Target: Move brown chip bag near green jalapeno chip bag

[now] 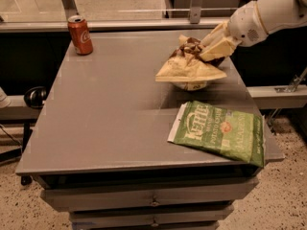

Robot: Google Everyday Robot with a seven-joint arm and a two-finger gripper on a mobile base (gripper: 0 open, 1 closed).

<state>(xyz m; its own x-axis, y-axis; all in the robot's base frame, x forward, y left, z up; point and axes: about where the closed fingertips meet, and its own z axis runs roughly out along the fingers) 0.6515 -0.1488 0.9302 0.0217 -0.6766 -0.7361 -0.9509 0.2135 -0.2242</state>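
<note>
Bag and gripper meet over the table's far right part: the brown chip bag (188,68) is pinched at its upper right end by the gripper (214,45), whose fingers are closed tight on the crumpled dark brown panel. The bag's long axis runs roughly left to right, rising toward the gripper, and its pale tan lower edge spreads nearly level just above the grey table (110,114). The white arm (268,13) reaches in from the upper right. The green jalapeno chip bag (218,132) lies flat nearer the camera, close below the brown one but apart from it. An orange soda can (80,34) stands upright at the far left corner.
</note>
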